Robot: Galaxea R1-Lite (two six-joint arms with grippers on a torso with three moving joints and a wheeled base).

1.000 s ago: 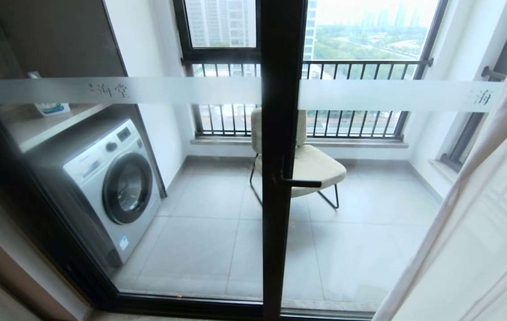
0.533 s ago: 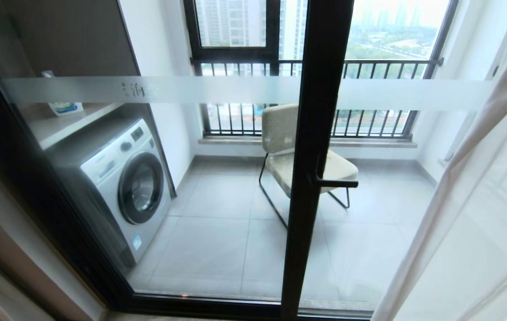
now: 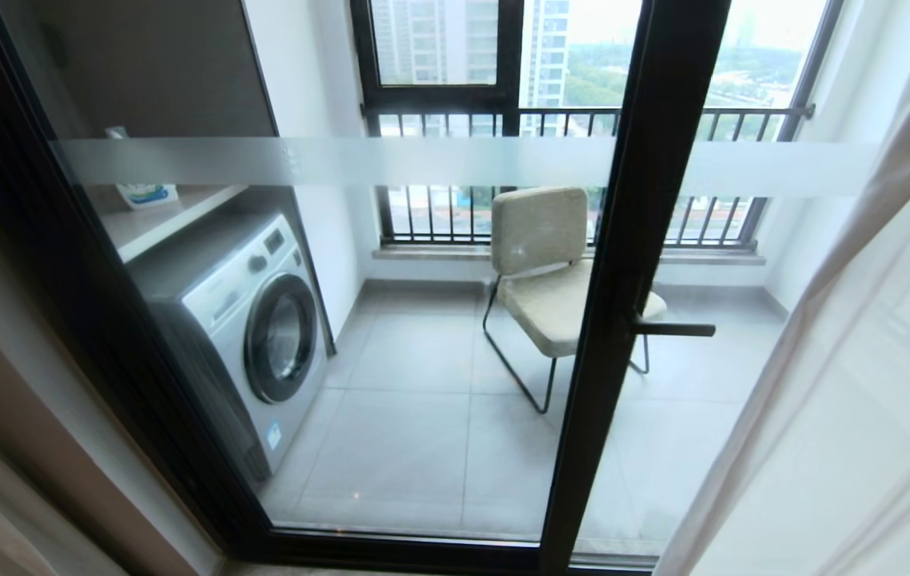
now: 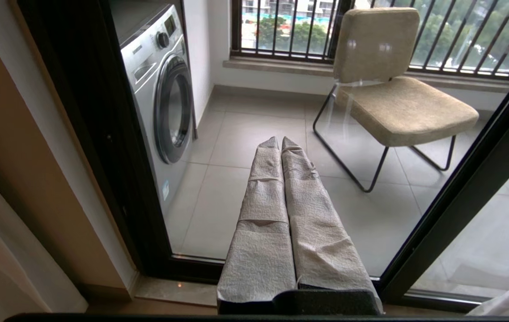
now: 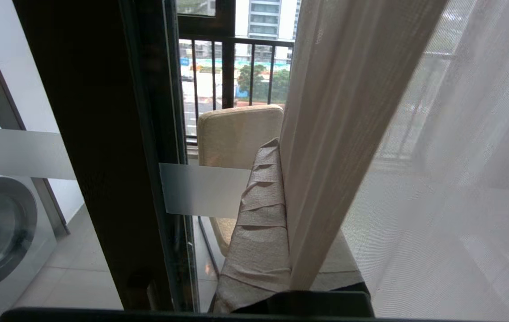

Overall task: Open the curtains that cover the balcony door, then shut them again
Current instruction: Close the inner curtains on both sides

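Bright window [image 3: 551, 56] daylight, perhaps slight blur

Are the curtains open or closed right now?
Open. The curtains are bunched at both sides, and the balcony door glass is bare, showing the washing machine and chair. The right gripper is shut on the curtain's edge.

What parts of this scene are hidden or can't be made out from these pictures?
- Right gripper, right wrist view: one finger hidden behind the curtain edge.
- Head view: neither gripper shows.
- Curtain top and hem: cut off by picture edges.
- Balcony door band lettering: too blurred to read.
- Washing machine labels: too small.
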